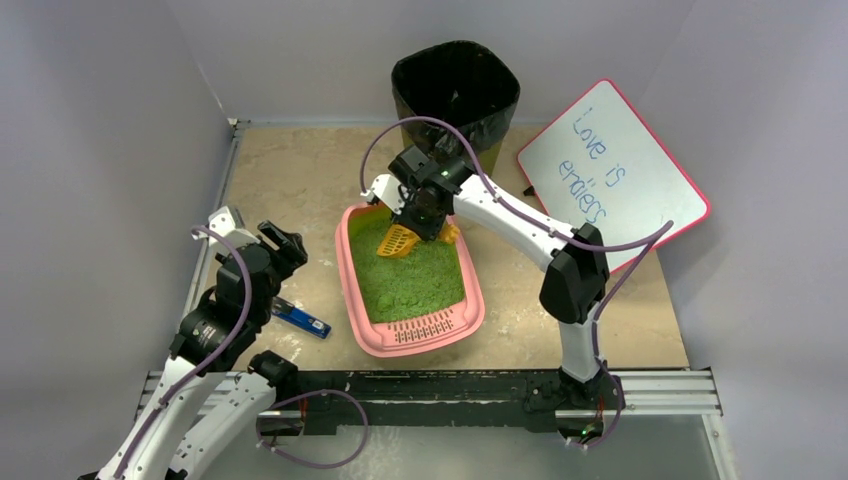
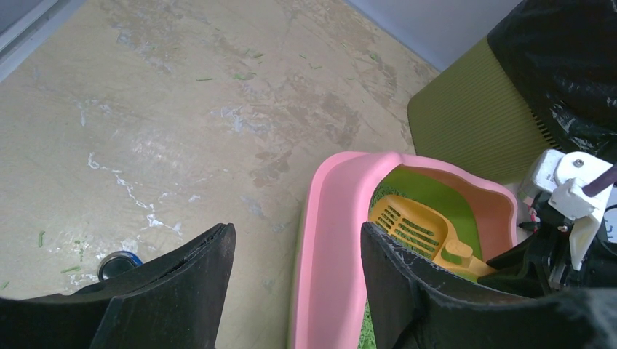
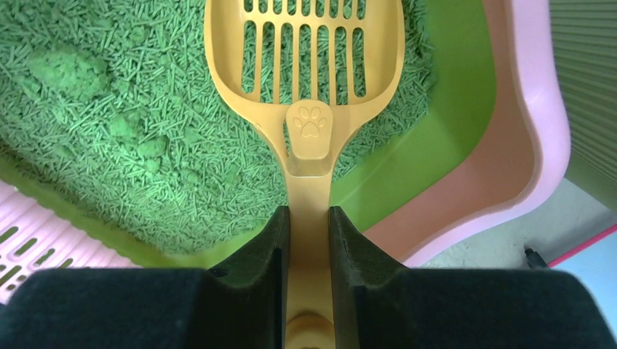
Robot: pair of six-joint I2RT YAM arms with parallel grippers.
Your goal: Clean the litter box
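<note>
Scoop in the right gripper, at the far end of the box.

The pink box (image 1: 347, 272) stood in the middle of the table (image 1: 290, 180), its grate lip toward the arms and the bin (image 1: 455, 90) just behind its far end. The right gripper (image 3: 308, 225) had its jaws narrow, clamped on the handle of the yellow scoop (image 3: 305, 65), whose slotted head was over the green litter (image 3: 109, 145). The left gripper (image 2: 296, 233) hung left of the box, jaws wide and holding nothing. A small blue thing (image 1: 300, 318) lay near the box.
</note>
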